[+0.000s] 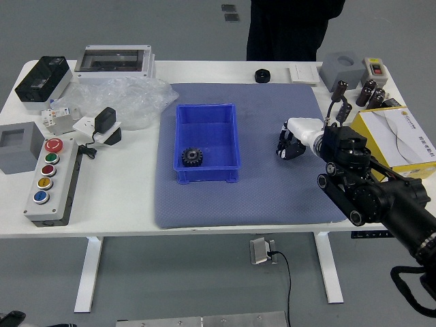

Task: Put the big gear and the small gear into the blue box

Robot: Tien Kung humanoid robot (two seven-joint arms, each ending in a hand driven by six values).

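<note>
The blue box (pixel 206 136) stands on the grey-blue mat, left of its middle. A black toothed gear (pixel 192 157) lies inside at the box's near left corner; a second gear cannot be made out. To the right of the box, apart from it, my right hand (pixel 289 146) is low over the mat. Whatever may be under or within this hand is hidden. Only a dark bit of my left arm (pixel 11 318) shows, resting at the lower left corner.
A black round object (pixel 262 75) sits beyond the mat. Crumpled clear plastic (pixel 126 101) and a button panel (pixel 53 180) lie left. On the right is a yellow-edged box (pixel 396 136). A person in dark clothes (pixel 289 27) stands at the far side, hands unseen.
</note>
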